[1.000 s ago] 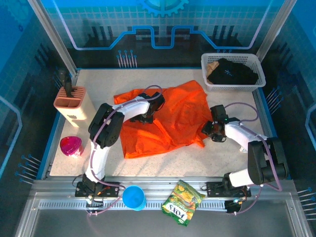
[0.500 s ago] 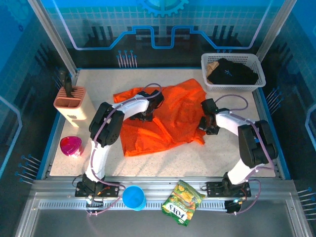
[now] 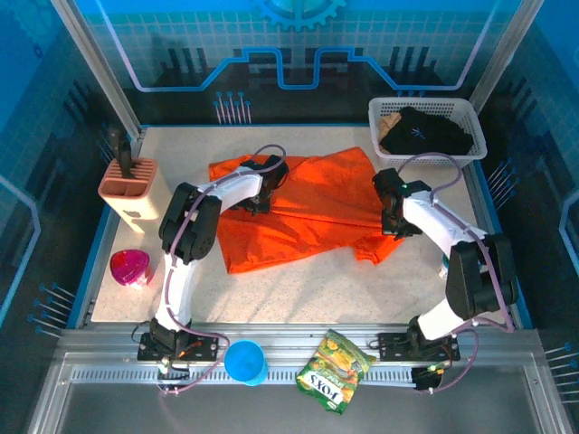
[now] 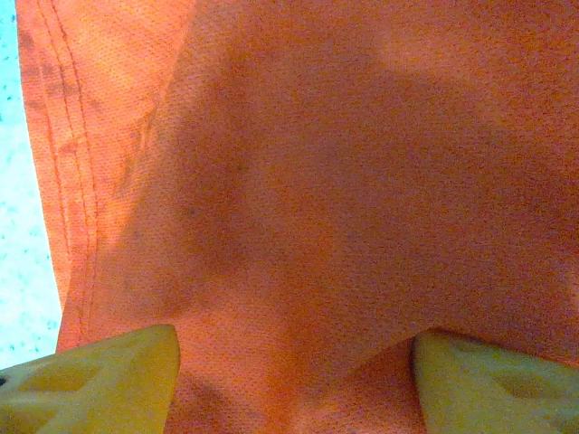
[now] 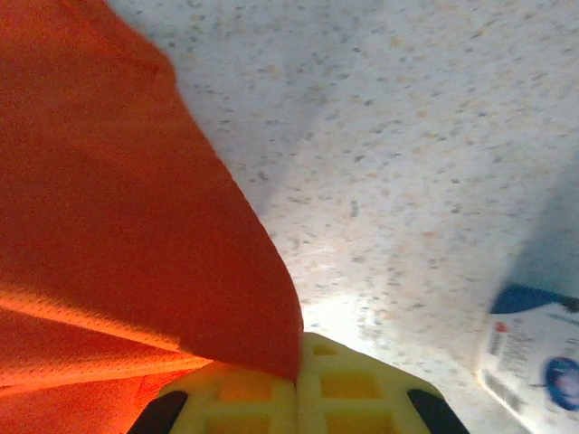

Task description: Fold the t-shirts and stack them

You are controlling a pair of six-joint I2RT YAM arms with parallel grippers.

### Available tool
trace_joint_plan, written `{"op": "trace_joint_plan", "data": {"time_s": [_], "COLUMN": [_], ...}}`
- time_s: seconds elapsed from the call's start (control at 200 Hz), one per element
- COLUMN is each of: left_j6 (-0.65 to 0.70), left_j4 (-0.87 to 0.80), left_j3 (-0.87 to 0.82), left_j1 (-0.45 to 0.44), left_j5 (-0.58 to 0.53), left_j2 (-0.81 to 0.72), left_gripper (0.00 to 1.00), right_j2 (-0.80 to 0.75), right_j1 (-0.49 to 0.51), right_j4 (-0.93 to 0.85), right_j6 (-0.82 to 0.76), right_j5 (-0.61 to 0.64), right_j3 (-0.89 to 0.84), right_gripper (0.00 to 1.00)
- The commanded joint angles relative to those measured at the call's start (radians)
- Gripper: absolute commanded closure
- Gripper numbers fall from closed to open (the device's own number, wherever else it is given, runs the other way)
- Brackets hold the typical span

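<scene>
Two arms reach over a speckled table (image 3: 298, 289) from its near edge. From overhead, the orange t-shirt (image 3: 308, 217) lies spread across the middle, and the black t-shirt (image 3: 425, 131) sits in a white basket (image 3: 425, 159) at the far right corner.

The left arm bends inward, with the left gripper (image 3: 257, 200) down on the shirt's far left part. Its wrist camera adds that the yellow fingers (image 4: 99, 380) stand wide apart with orange cloth between them.

The right gripper (image 3: 391, 224) meets the shirt's right edge. Its wrist camera shows its jaws pressed together, pinching that cloth edge, with a white and blue packet (image 5: 534, 353) nearby.

Around the shirt are a peach knife block (image 3: 131, 190) and a pink container (image 3: 129, 268) on the left. A blue cup (image 3: 244, 362) and a snack bag (image 3: 335, 371) lie off the near edge.
</scene>
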Motion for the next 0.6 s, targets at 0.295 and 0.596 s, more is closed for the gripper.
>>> {"op": "trace_joint_plan", "data": {"time_s": [0.295,0.596], "left_j6": [0.100,0.111], "left_j4": [0.057,0.059], "left_j3": [-0.102,-0.126], "left_j1": [-0.033,-0.072], "left_j5": [-0.066,-0.066], "left_j2": [-0.020,-0.128], "left_gripper": [0.30,0.22], "right_j2": [0.297,0.052], "right_j1": [0.027,0.057], "right_j4": [-0.158,-0.053], "right_j6": [-0.112,0.020], "right_j5": [0.398,-0.030], "right_j3": [0.278,0.093], "right_gripper": [0.60,0.36]}}
